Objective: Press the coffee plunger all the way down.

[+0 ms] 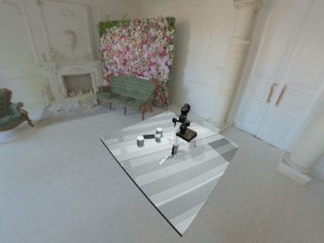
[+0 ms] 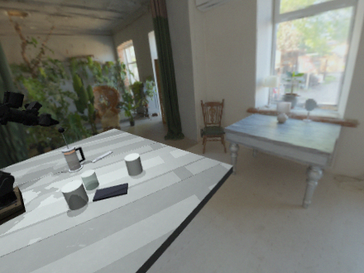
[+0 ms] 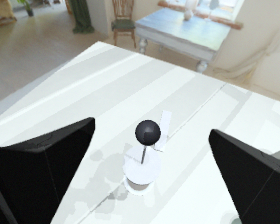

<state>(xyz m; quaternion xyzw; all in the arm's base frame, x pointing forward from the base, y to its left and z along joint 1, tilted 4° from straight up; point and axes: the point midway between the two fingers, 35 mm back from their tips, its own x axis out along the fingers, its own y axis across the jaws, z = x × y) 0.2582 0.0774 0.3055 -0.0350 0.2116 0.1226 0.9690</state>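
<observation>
From my station, the views don't agree on the place. The top camera gives me a grand salon: a flower wall (image 1: 137, 54) at twelve o'clock, green sofa (image 1: 129, 94) beneath it, fireplace (image 1: 71, 77) at ten. The exterior view shows a plant-filled home with a window (image 2: 312, 44) at two o'clock and a painted side table (image 2: 285, 141).

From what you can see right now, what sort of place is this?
Probably a home setting, though the views disagree: a striped table with a coffee press and cups, a window and houseplants in one; a sofa and fireplace in another.
</observation>
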